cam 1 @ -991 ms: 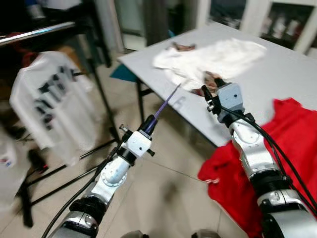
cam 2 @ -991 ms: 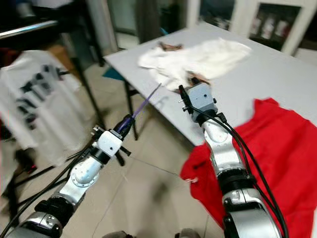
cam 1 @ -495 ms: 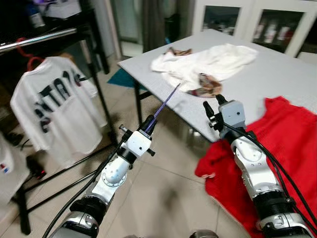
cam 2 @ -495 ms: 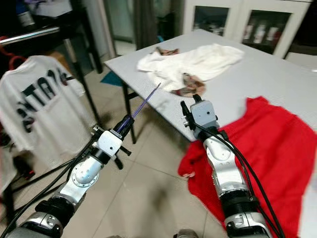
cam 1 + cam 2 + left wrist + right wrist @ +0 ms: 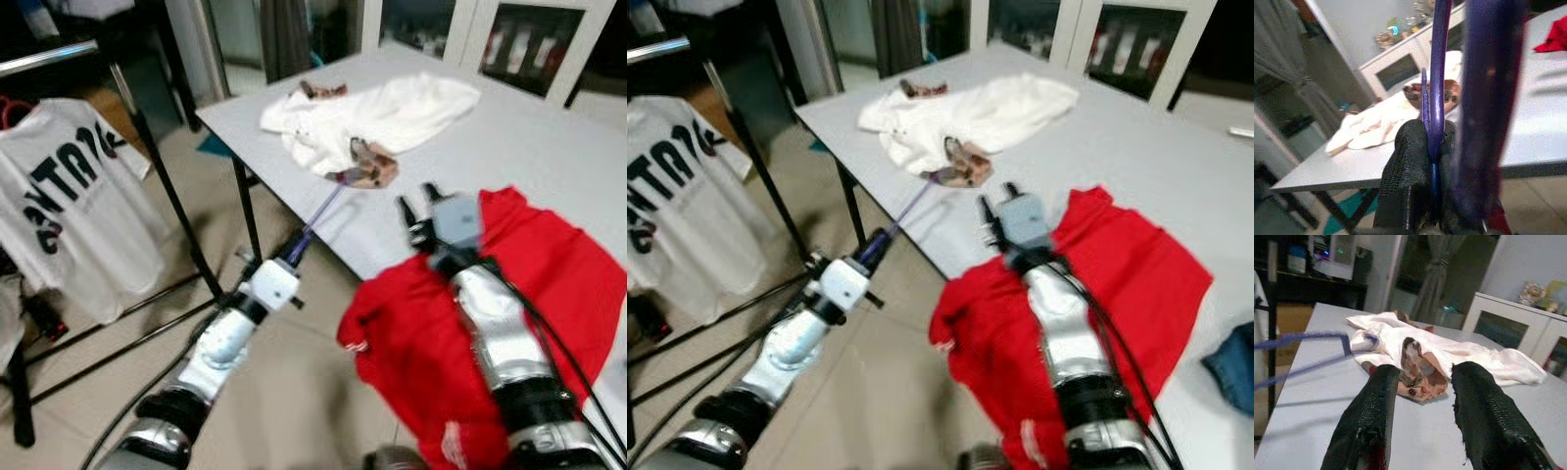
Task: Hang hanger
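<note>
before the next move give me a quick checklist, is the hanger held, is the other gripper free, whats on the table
1. Purple hanger held in left gripper: ok, fingers shut on it.
2. Right gripper free: ok, open and holding nothing, above the red garment.
3. White garment within reach: cannot tell; it lies further along the grey table.
4. Clothes rail has room: cannot tell; one white printed shirt hangs there.
5. Hanger inside a garment: not ok.
</note>
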Tool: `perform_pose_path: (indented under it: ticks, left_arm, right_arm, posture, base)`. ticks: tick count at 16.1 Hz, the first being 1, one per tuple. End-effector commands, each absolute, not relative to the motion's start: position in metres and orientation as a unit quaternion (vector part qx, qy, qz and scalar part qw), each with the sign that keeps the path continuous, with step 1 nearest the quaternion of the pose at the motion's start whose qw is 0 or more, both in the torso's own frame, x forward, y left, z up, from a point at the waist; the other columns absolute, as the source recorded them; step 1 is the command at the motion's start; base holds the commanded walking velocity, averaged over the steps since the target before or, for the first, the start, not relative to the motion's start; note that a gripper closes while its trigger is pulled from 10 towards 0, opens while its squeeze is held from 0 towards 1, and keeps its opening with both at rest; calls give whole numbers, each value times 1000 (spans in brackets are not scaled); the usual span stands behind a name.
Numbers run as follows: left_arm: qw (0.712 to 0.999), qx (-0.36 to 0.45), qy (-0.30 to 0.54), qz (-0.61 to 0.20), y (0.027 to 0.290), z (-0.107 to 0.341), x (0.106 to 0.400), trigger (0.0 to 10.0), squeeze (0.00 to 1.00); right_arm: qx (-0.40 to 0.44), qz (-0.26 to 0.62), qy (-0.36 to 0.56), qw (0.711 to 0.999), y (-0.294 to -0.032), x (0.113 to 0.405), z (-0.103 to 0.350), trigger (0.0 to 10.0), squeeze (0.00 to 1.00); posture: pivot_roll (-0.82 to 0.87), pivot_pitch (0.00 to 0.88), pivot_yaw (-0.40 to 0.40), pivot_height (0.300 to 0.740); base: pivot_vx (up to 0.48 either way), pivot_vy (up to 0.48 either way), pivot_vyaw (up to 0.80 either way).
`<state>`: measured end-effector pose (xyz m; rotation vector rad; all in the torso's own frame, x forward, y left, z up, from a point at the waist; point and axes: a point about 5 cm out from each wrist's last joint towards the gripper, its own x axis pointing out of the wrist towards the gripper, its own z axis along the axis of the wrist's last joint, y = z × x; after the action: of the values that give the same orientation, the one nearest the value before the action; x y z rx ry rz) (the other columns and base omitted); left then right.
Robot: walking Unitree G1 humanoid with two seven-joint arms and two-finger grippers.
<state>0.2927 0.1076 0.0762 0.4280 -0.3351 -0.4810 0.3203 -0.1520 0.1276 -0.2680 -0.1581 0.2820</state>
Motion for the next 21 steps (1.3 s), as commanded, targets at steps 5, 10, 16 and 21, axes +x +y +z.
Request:
perform_pose_path:
  ticks: [5,10,16,21]
  left_arm:
    - [936,198,-173,-234,104,80,294,10000,0]
    - [935,199,-174,-237,103,81,295,10000,0]
    - [932,212,-178,-234,108,83,297,10000,0]
    - [925,208,-183,-259,100,85,295,10000,0]
  right_arm:
    - [-119,156,-87,977,-155,321,139,10000,0]
    - [-99,242,-81,962,-161,325,161,10000,0]
    - [-198,432,57,878,-197,296,153,10000,0]
    - [-196,554,149,795,-168,263,118,3333,0]
  posture:
    - [-129,0,92,736]
    - [-135,0,96,736]
    - [-130,0,94,736]
    - [-122,0,87,736]
  base:
    - [0,0,0]
    - [0,0,0]
    - [0,0,0]
    - [0,0,0]
